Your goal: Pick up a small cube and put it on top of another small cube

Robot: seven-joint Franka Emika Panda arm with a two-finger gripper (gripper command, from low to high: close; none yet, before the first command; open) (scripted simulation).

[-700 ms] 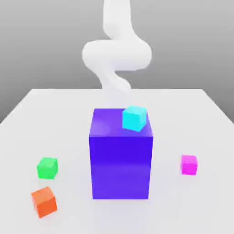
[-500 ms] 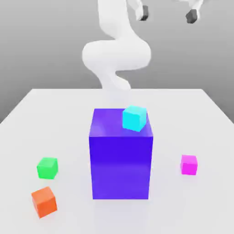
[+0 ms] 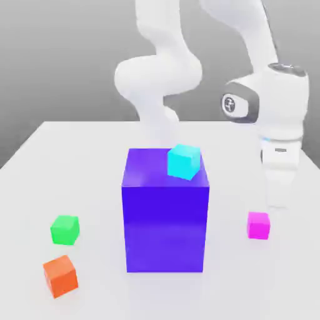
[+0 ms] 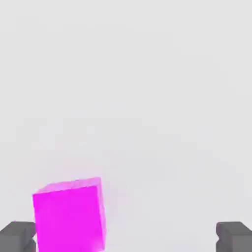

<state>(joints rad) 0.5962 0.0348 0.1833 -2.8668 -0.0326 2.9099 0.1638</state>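
We see a white table (image 3: 37,150) against a plain grey backdrop. Exterior view: a big purple block (image 3: 165,219) stands mid-table, with a cyan cube (image 3: 184,161) sitting tilted on its top, near the corner toward the exterior view's right. A green cube (image 3: 65,230) and an orange cube (image 3: 60,275) rest on the table at the exterior view's left, orange nearer the camera, the two apart from each other. The small pink cube (image 3: 258,225) sits on the table at the exterior view's right, well apart from the purple block. The white arm (image 3: 159,75) loops up behind the block; its hand (image 3: 279,156) hangs pointing down just behind and above the pink cube. We can't make out the fingertips there.

Hand view: looking straight down at the table (image 4: 147,98). The gripper (image 4: 126,238) is spread wide, grey fingertips (image 4: 17,236) at opposite edges. The pink cube (image 4: 69,216) lies between them, close against one fingertip and well apart from the other, not gripped.
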